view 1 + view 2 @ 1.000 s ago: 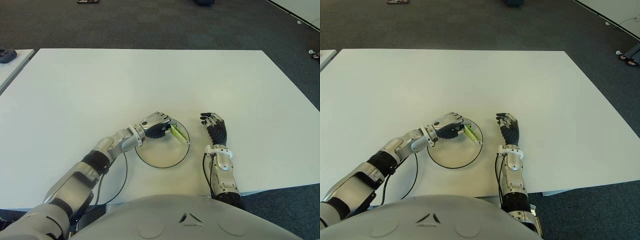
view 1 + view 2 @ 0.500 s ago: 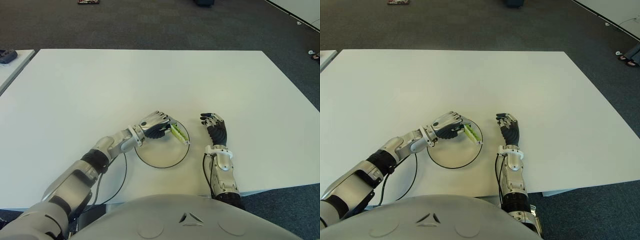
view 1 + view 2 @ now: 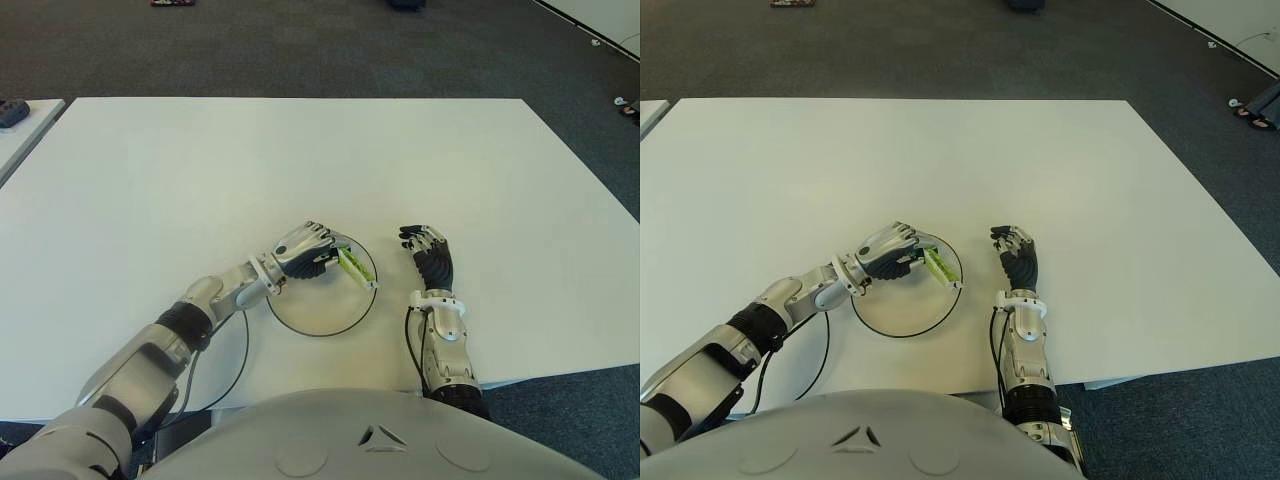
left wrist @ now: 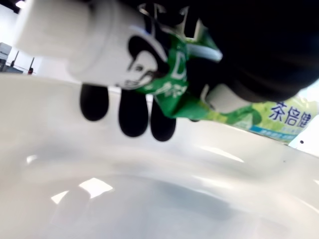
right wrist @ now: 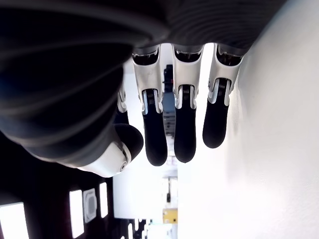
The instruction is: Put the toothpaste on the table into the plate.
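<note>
White table (image 3: 300, 160) — left hand (image 3: 303, 249) clamps toothpaste (image 3: 351, 265) over plate (image 3: 322, 331) rim; right hand (image 3: 428, 252) relaxed.

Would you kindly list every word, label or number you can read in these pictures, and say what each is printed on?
"茶倍健", blue characters on the pale green end of the toothpaste tube held in the left hand over the plate.
A large white "D" on the tube's dark green part; the rest of that word is hidden by the fingers.
Smaller print on the tube is too blurred to read.
Nothing else carries readable text.
</note>
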Controlling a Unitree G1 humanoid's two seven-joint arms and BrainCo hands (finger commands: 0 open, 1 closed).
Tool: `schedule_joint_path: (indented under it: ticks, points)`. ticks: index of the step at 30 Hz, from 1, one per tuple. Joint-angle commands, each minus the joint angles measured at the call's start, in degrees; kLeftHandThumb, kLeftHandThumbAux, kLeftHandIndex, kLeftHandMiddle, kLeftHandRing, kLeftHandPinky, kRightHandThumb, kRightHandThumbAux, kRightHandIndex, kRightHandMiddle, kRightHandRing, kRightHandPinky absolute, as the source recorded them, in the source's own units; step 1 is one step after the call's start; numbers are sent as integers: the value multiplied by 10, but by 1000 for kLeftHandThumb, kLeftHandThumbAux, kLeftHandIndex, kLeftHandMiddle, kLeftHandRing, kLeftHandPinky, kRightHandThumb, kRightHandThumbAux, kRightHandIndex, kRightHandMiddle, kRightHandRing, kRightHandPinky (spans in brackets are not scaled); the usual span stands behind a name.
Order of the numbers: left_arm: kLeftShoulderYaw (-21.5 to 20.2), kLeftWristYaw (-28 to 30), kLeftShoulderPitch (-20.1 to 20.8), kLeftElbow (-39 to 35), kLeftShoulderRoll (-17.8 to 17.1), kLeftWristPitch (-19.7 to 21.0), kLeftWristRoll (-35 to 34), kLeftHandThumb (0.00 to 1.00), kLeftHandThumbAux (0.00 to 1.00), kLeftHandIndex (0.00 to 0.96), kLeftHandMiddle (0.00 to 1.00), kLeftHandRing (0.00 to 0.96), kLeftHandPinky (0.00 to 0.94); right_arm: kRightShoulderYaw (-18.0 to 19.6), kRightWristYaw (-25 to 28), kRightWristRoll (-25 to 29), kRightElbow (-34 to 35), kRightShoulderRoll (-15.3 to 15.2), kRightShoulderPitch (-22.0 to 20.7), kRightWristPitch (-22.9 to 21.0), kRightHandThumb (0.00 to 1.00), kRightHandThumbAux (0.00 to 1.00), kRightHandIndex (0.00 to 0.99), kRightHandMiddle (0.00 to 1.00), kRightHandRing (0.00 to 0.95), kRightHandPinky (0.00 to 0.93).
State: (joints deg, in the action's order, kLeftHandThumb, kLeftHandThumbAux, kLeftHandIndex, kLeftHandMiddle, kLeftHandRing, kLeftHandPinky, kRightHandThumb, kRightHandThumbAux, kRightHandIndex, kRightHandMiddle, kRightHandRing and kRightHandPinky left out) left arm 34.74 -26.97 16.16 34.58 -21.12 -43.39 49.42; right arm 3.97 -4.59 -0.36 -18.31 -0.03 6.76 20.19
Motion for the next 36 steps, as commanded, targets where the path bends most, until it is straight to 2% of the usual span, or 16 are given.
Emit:
schedule_joint_path:
  ticks: [1,8,13,16,22,36]
  points:
    - [0,-32,-12,-10,-18,11,31,359,461,355,367,341,312,3,4,3,-13,0,1,-10,694,739,417,414,364,359]
    - [-8,-101,-14,-47,-39,34,74,315,444,227,215,179,151,3,0,-1,-16,0,-1,-7,693,739,417,409,360,359]
    - [-32,-118,-23,-106,-58,45,72,263,450,148,135,103,75,2,3,-1,-21,-1,-3,1,693,739,416,405,365,371]
    - [-40,-127,-26,-115,-58,46,67,279,436,110,95,65,46,1,3,-2,-24,-2,-4,4,693,739,415,404,370,374]
    - [-55,-148,-30,-111,-49,29,47,330,402,69,44,18,32,0,-1,-6,-28,-3,-7,-3,693,739,415,396,370,372]
    - [-76,-179,-30,-105,-42,13,37,320,371,42,15,0,28,1,-2,-4,-28,-2,-8,-1,694,738,415,370,355,351]
